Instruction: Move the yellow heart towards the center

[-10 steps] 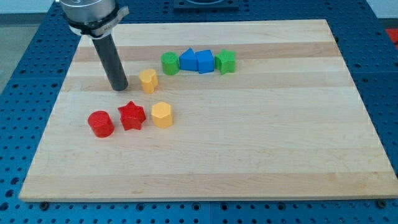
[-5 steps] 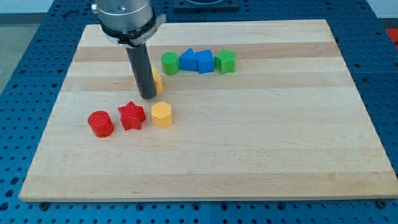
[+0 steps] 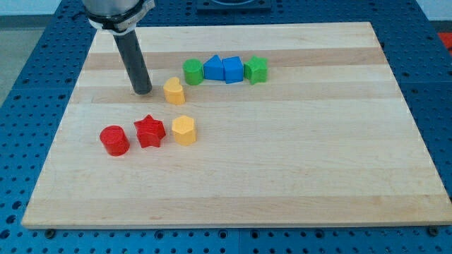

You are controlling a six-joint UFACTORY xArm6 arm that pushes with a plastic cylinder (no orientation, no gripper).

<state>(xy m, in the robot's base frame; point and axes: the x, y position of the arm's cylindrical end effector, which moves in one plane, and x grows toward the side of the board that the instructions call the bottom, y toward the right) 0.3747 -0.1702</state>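
Rod backing off toward view's left after brief push; my tip (image 3: 143,92) now sitting near yellow heart (image 3: 174,91), apparently not touching. Tool grasping nothing, only pushing. Heart barely shifting right, lying left of surface (image 3: 296,176) centre, below green block (image 3: 192,71). More pushing needed.

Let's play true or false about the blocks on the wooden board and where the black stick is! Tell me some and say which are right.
1. My tip sits to the view's left of the yellow heart, with a small gap. True.
2. The red star lies between the red cylinder and the yellow hexagon. True.
3. Two blue blocks sit at the board's bottom edge. False: they are near the top, between two green blocks.
4. My tip touches the red star. False: it is well above it.
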